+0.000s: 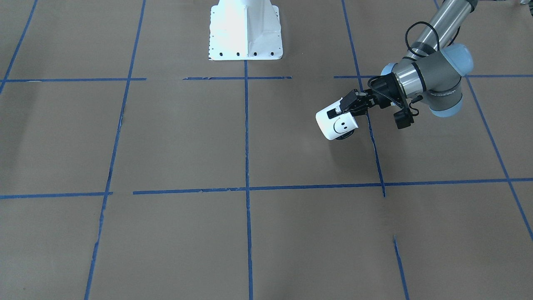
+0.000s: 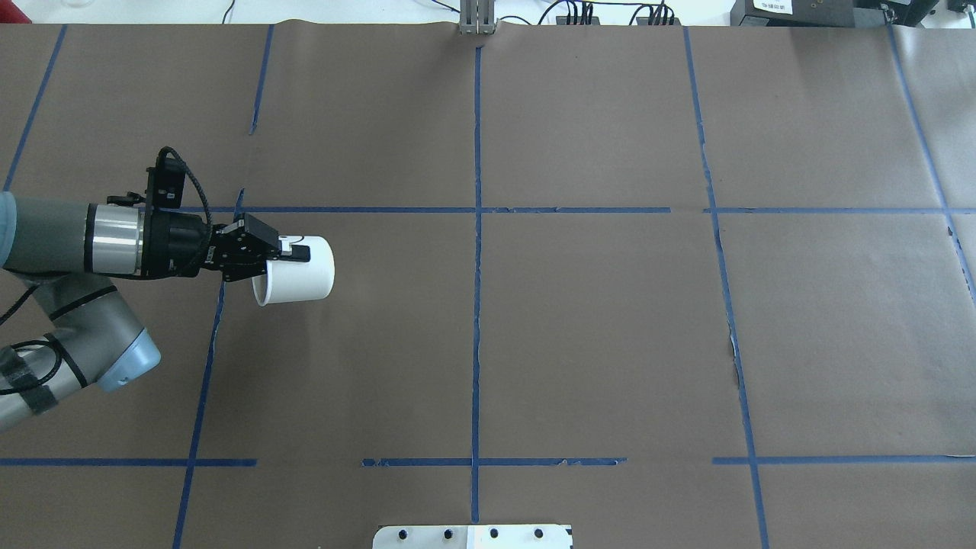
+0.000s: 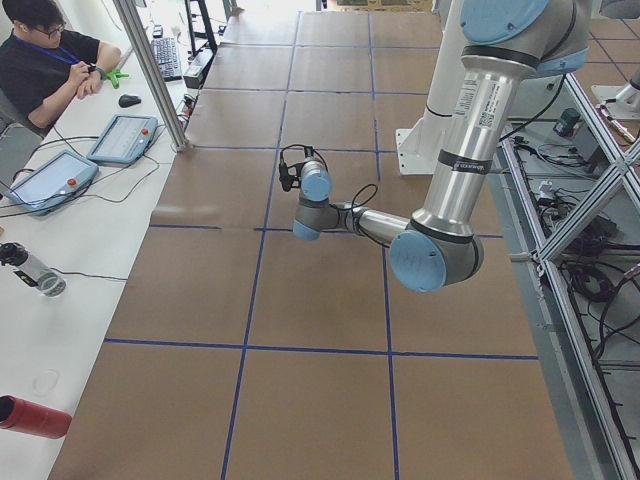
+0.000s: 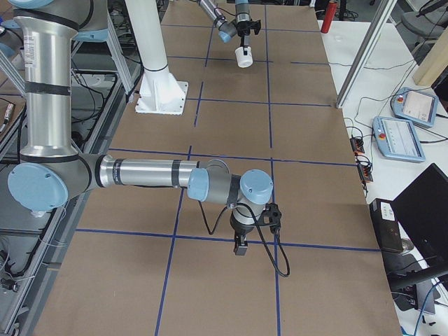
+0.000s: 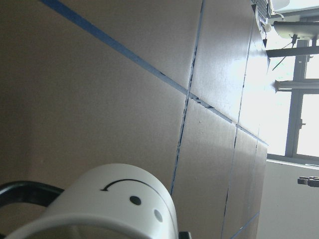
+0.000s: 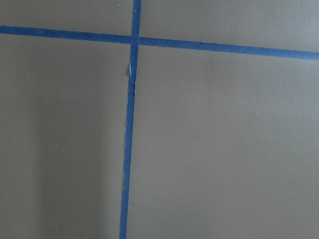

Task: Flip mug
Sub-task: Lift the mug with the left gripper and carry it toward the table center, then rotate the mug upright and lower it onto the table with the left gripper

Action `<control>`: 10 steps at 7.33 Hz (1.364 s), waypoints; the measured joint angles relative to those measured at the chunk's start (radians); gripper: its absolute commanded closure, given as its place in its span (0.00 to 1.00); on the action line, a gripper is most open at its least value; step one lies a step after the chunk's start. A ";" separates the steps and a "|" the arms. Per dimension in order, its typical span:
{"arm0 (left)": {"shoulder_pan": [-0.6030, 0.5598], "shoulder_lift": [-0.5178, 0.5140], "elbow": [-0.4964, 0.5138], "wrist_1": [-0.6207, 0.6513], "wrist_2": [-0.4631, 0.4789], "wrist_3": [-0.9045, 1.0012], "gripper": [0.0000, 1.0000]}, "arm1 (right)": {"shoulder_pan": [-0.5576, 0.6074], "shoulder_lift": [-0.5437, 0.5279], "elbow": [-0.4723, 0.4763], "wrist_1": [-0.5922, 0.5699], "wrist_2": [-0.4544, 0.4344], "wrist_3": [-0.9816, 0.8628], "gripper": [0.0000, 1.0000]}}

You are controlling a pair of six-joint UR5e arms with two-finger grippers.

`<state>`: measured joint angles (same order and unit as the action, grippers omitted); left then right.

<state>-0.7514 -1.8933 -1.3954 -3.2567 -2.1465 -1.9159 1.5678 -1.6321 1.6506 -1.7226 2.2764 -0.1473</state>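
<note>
**Above the left half of the table, mug turned on its side**

Over the brown paper, my left gripper (image 2: 284,252) pinches the mug (image 2: 296,271) near its rim, one finger inside the mouth as far as I can tell and one on the outer wall. I hold it clear of the table (image 2: 595,320), its axis tilted, base pointing down toward the centre line and mouth back toward my wrist. In the front view the smiley sits sideways, so I judge the flip to be partway through: a rim pinch lets my wrist roll carry the whole mug round. My left wrist camera shows the white wall, the face and the tape lines below.

My right gripper (image 4: 240,246) hangs low over a tape crossing, well apart from the mug; I cannot tell whether its jaws are spread or together.
</note>
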 measured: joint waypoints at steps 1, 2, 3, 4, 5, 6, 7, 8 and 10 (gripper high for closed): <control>-0.002 -0.050 -0.001 0.122 0.000 0.005 1.00 | 0.000 0.000 0.000 0.000 0.000 0.000 0.00; -0.002 -0.104 -0.003 0.276 0.000 0.014 1.00 | 0.000 0.000 0.000 0.000 0.000 0.000 0.00; 0.000 -0.169 -0.003 0.462 0.000 0.032 1.00 | 0.000 0.000 0.000 0.000 0.000 0.000 0.00; 0.004 -0.260 -0.003 0.682 0.000 0.057 1.00 | 0.000 0.000 0.000 0.000 0.000 0.000 0.00; 0.017 -0.359 0.002 0.883 0.001 0.071 1.00 | 0.000 0.000 0.000 0.000 0.000 0.000 0.00; 0.038 -0.452 0.017 1.049 0.003 0.085 1.00 | 0.000 0.000 0.000 0.000 0.000 0.000 0.00; 0.062 -0.538 0.052 1.169 0.004 0.106 1.00 | 0.000 0.000 0.000 0.000 0.000 0.000 0.00; 0.082 -0.612 0.107 1.255 0.008 0.134 1.00 | 0.000 0.000 0.000 0.000 0.000 0.000 0.00; 0.110 -0.672 0.166 1.422 0.042 0.278 1.00 | 0.000 0.000 0.000 0.000 0.000 0.000 0.00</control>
<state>-0.6419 -2.5656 -1.2297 -1.8346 -2.1041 -1.6378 1.5677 -1.6322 1.6508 -1.7227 2.2764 -0.1472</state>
